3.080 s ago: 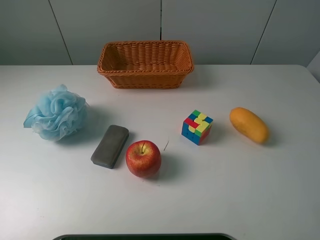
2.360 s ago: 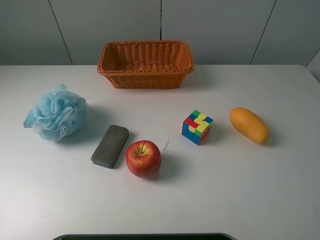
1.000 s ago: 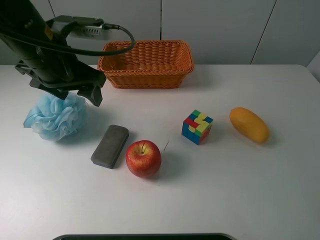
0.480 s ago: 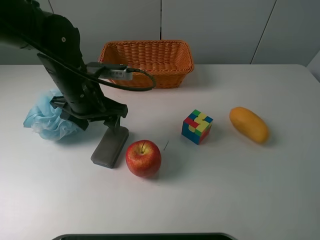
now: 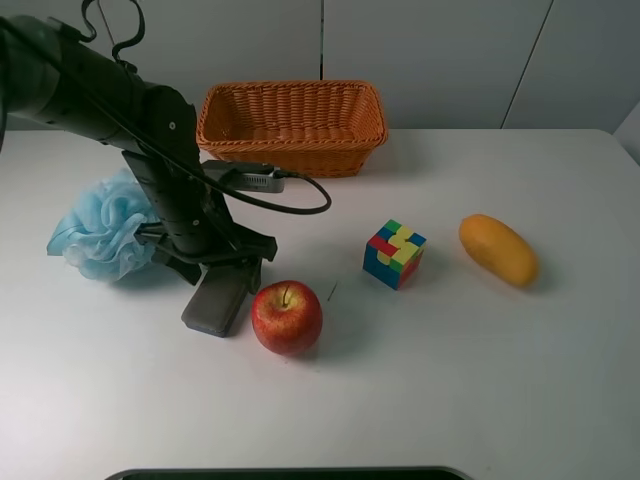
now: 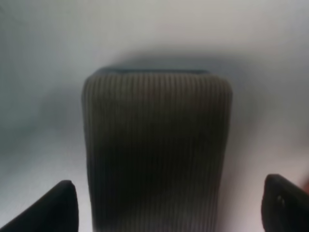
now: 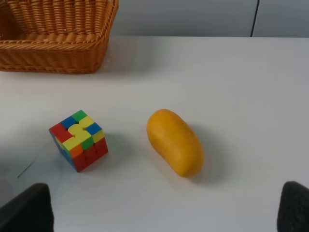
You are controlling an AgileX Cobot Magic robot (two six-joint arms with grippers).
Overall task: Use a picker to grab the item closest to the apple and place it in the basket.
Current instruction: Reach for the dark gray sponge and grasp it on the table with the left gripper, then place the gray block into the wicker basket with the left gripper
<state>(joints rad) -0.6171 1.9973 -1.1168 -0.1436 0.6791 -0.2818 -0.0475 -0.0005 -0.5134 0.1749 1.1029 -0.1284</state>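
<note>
A red apple (image 5: 287, 317) sits on the white table. Closest to it, on its left, lies a grey ribbed case (image 5: 211, 308). My left gripper (image 5: 220, 272) is open and low over the case's far end. In the left wrist view the case (image 6: 157, 145) fills the middle, and the left gripper (image 6: 166, 207) has one fingertip (image 6: 53, 208) on each side of it. The wicker basket (image 5: 290, 150) stands empty at the back. My right gripper (image 7: 159, 208) is open and empty, and out of the exterior high view.
A blue bath pouf (image 5: 95, 235) lies left of the arm. A colour cube (image 5: 394, 254) and a mango (image 5: 498, 250) lie right of the apple; both show in the right wrist view, cube (image 7: 78, 140) and mango (image 7: 175, 142). A cable loops off the left wrist.
The left arm came in from the upper left, passed the pouf and came down over the grey case. No object has moved.
</note>
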